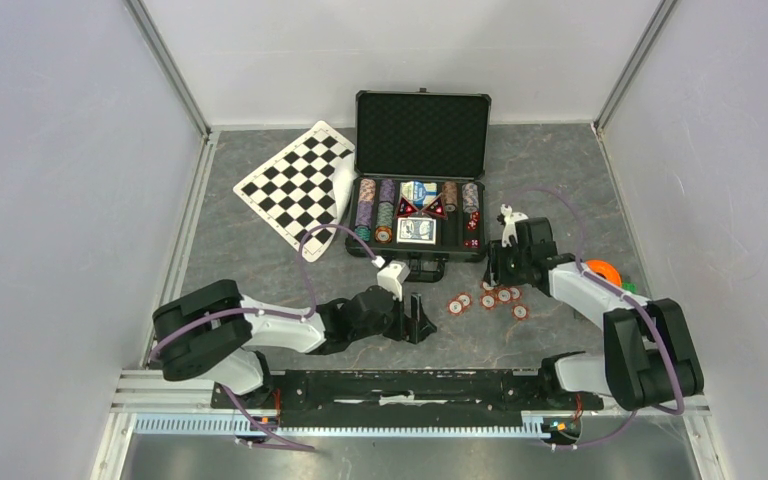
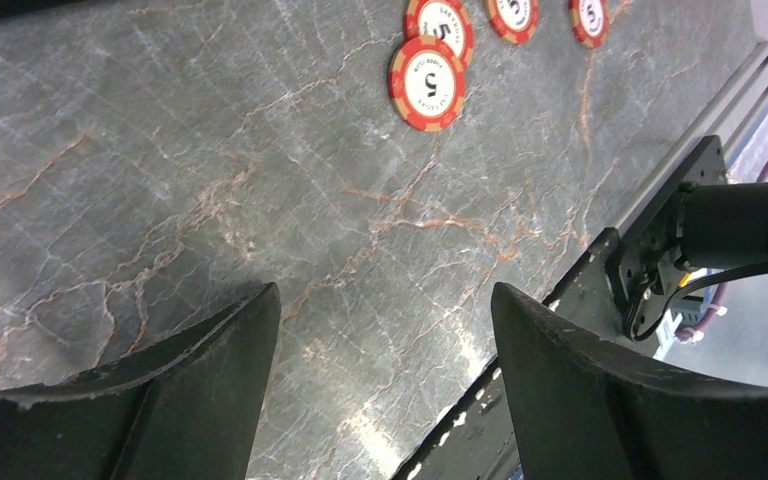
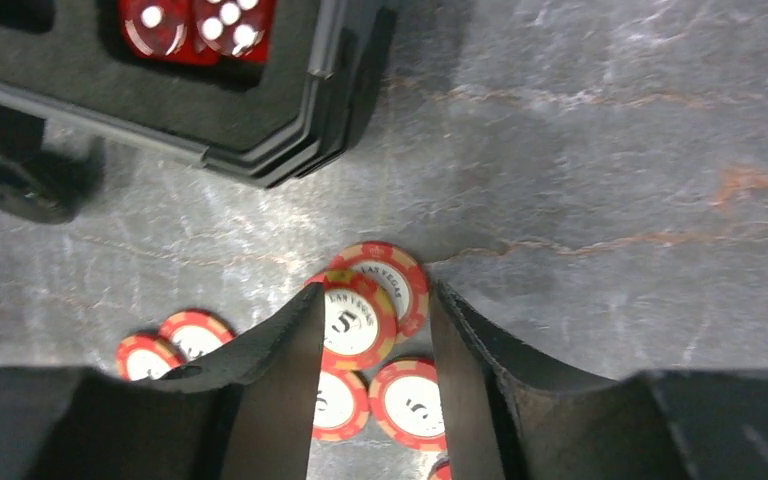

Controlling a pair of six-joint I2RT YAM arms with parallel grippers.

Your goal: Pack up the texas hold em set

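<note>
The black case (image 1: 422, 120) lies open at the back, its tray holding chip stacks, card decks and red dice (image 3: 195, 25). Several red-and-cream poker chips (image 1: 488, 298) lie loose on the table in front of its right corner. My right gripper (image 1: 500, 268) points down over them. In the right wrist view the right gripper (image 3: 377, 298) stands narrowly open astride two overlapping chips (image 3: 358, 322); the upper one touches the left finger. My left gripper (image 1: 416, 320) is low over bare table left of the chips, and in its wrist view the left gripper (image 2: 385, 295) is open and empty, with chips (image 2: 427, 83) ahead.
A black-and-white checkered board (image 1: 298, 185) lies left of the case. An orange object (image 1: 603, 270) sits behind the right arm. The case's handle (image 1: 415, 268) juts toward the arms. The black base rail (image 1: 410, 385) runs along the near edge.
</note>
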